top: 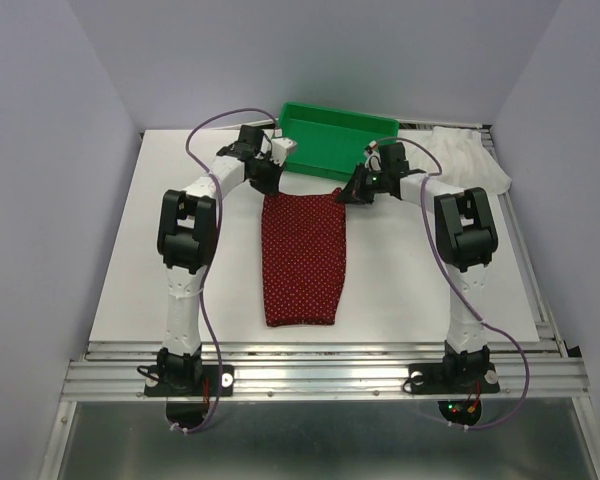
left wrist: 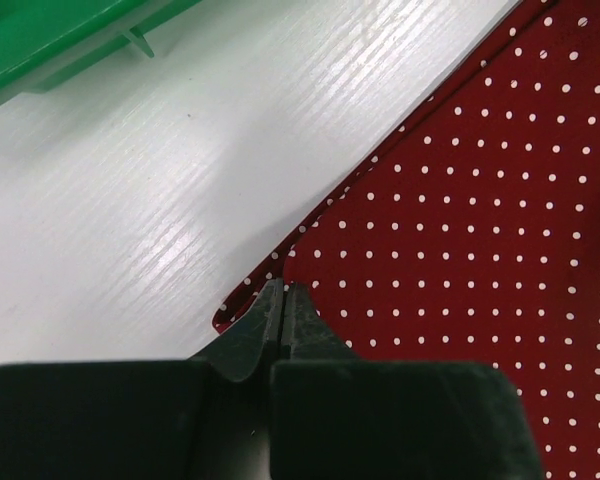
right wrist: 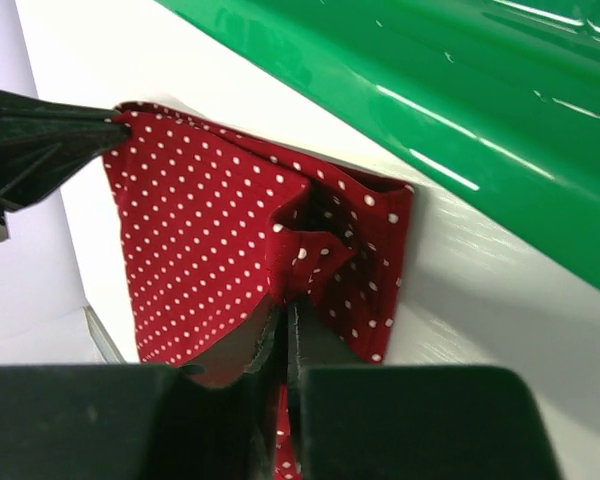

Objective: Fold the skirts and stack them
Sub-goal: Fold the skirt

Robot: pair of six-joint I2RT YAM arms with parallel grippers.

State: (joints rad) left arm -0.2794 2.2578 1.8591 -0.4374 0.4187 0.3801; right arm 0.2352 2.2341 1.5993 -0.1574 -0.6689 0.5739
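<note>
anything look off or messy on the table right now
Two things. The white skirt lies crumpled at the far right corner of the table, not laid out. The red skirt lies mostly flat, but its far right corner is bunched into folds where the right pincer pinches it.

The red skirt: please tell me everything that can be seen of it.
The red skirt is soft dark red cloth with tiny white dots. It lies flat on the table as a long rectangle, far edge near the tray. The left gripper pinches its far left corner, the right gripper its far right corner, where cloth bunches.
</note>
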